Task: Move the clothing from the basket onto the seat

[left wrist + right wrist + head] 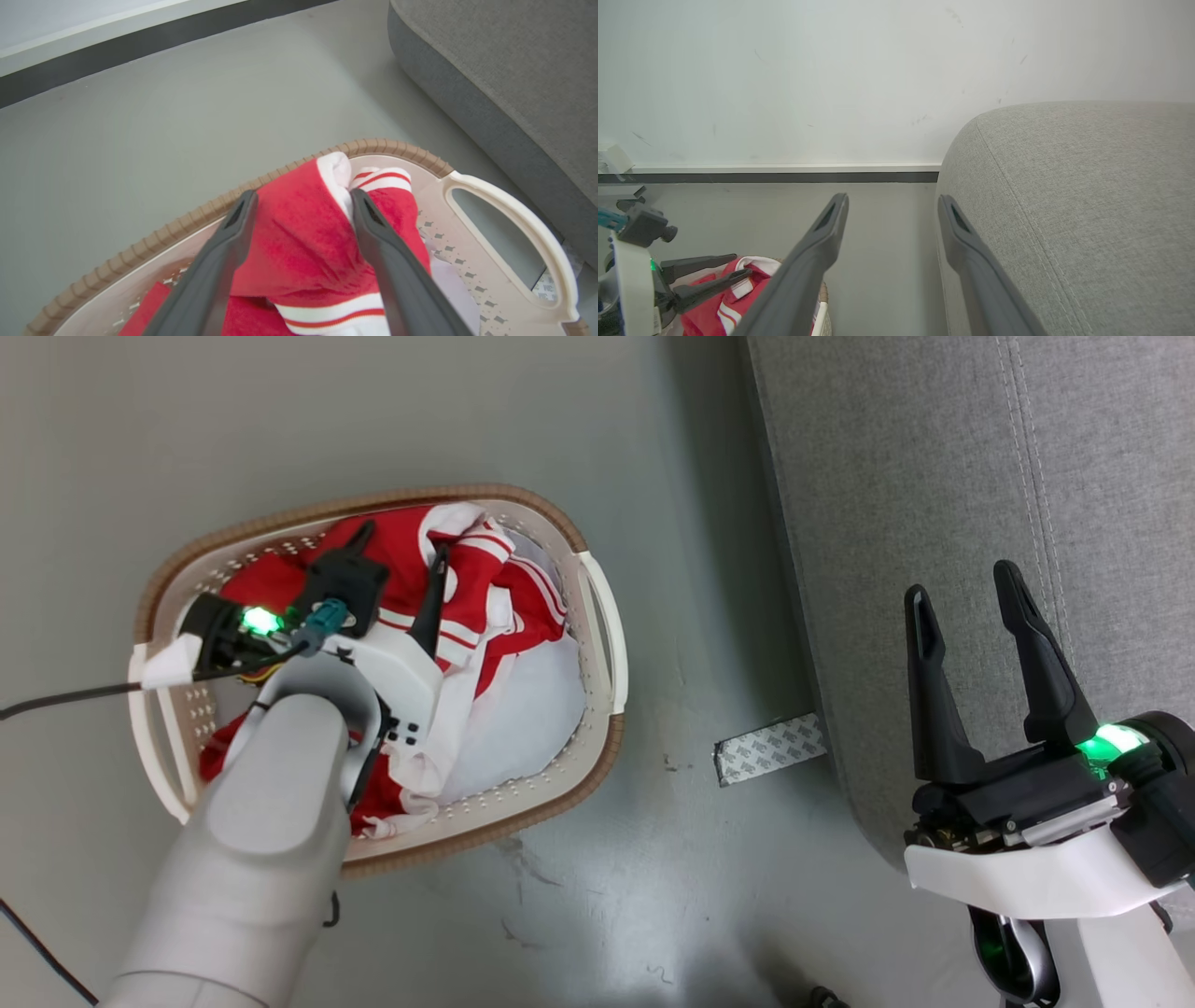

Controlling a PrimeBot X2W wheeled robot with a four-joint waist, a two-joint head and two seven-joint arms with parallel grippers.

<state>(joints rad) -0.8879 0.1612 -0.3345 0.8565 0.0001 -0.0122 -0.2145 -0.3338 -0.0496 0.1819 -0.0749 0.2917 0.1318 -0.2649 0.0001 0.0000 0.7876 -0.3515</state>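
Clothing (299, 242), red with white stripes, straddled by the wide-open left claw (301, 200) inside the basket (383, 145), nothing clamped, right claw (962, 583) held open and empty, sofa (934, 476) lying just beside its fingers (934, 700)

One basket (560, 523). One sofa (934, 476). One white pad (523, 719). One strip of tape (770, 749) and one black cable (65, 694) on the floor (280, 429). Red garments (532, 611) heaped, number unclear. Two grippers: left gripper (400, 543), right gripper (962, 583).

Pale forearm (271, 784), dark fingers (934, 700), apparently green LEDs (260, 619)
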